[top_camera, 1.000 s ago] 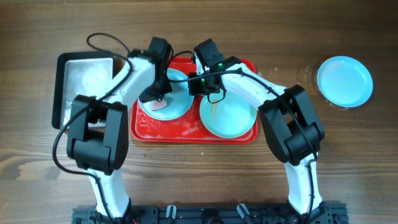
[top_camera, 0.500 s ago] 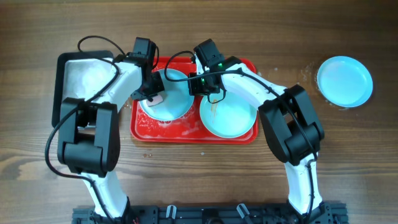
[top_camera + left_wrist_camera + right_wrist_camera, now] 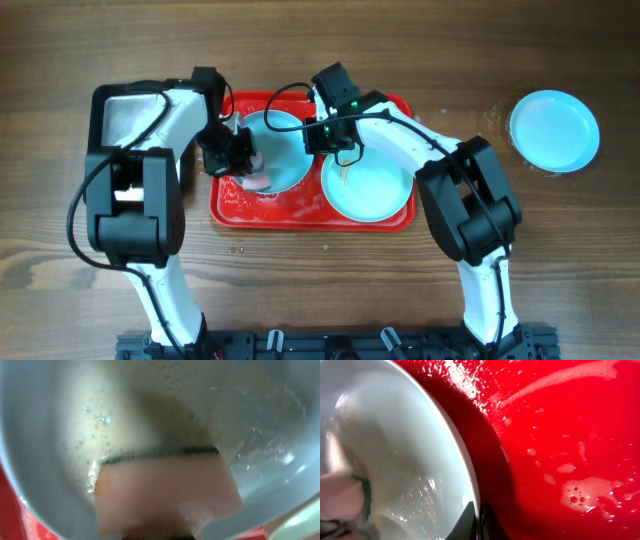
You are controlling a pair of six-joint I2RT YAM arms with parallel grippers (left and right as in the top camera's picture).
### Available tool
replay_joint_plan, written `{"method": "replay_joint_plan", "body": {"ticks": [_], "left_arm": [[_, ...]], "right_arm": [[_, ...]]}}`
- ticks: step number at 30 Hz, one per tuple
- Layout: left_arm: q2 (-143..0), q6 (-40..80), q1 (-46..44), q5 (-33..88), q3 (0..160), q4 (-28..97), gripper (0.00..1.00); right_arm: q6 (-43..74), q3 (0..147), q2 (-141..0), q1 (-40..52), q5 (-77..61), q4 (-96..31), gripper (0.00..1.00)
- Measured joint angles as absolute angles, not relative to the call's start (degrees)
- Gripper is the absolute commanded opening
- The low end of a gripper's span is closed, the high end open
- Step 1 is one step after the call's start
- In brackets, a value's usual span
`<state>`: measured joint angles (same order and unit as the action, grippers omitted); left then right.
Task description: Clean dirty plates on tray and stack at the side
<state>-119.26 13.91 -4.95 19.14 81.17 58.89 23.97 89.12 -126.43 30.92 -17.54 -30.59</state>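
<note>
left jaws tight on pink sponge (image 3: 165, 492) — right jaws tight on plate (image 3: 285, 155) rim

Wooden table (image 3: 320, 290) with red tray (image 3: 300, 212), metal pan (image 3: 125, 112), blue plate (image 3: 554, 130)

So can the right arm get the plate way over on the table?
Probably not yet. Nothing blocks the far plate, but the right gripper is pinching the rim of the soapy plate under the sponge.
</note>
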Motion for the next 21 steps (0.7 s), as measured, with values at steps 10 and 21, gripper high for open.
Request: {"method": "replay_joint_plan", "body": {"ticks": [10,21], "left_arm": [[-120.05,39.38,-13.28,0.19,83.81,49.98,0.04],[-120.38,51.53,-17.87,-12.32,83.35,43.20,0.04]], "right_arm": [[25.69,89.17,-126.43,29.74,-15.38,-29.93,0.04],[26.63,89.32,-126.43,29.74,-14.96,-29.78,0.04]]}}
